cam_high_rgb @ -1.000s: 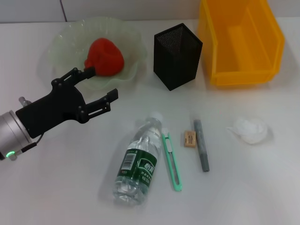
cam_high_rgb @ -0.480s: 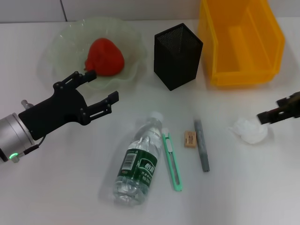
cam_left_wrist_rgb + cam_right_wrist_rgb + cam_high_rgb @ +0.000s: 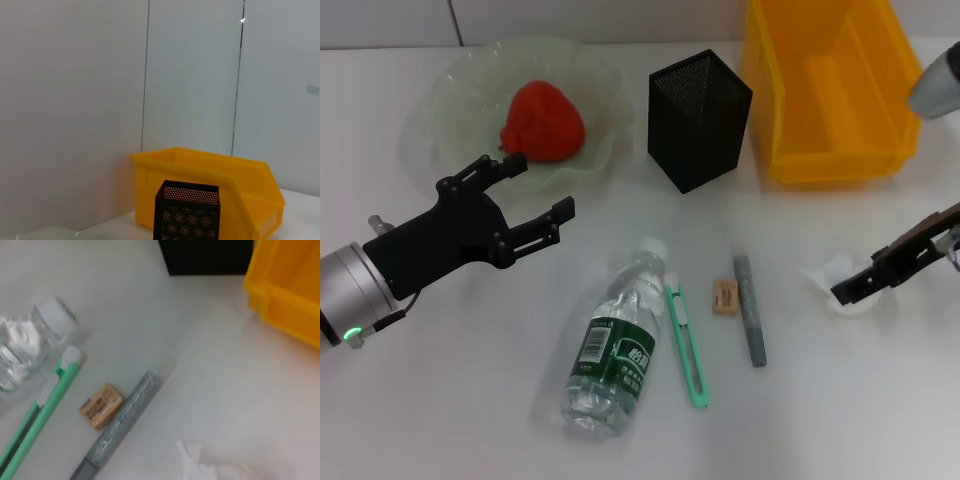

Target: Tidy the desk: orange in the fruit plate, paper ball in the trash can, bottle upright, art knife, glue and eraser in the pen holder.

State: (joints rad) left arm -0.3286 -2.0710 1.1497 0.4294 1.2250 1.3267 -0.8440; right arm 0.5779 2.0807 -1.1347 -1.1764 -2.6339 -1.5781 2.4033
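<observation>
The orange (image 3: 542, 122), a red-orange fruit, lies in the pale green fruit plate (image 3: 450, 90). My left gripper (image 3: 540, 183) hovers open and empty just in front of the plate. The clear bottle (image 3: 615, 345) lies on its side at mid-table, its cap (image 3: 55, 315) also in the right wrist view. Beside it lie the green art knife (image 3: 687, 343), the tan eraser (image 3: 725, 297) and the grey glue stick (image 3: 750, 310). The white paper ball (image 3: 825, 272) sits at the right, with my right gripper (image 3: 868, 277) directly over it. The black mesh pen holder (image 3: 700, 120) stands at the back.
The yellow bin (image 3: 835, 90) serving as trash can stands at the back right, beside the pen holder. The left wrist view shows the bin (image 3: 200, 170), the holder (image 3: 187, 212) and a wall behind them.
My right arm has come in from the right edge and moved down over the paper ball. My left gripper has moved down slightly, still open.
</observation>
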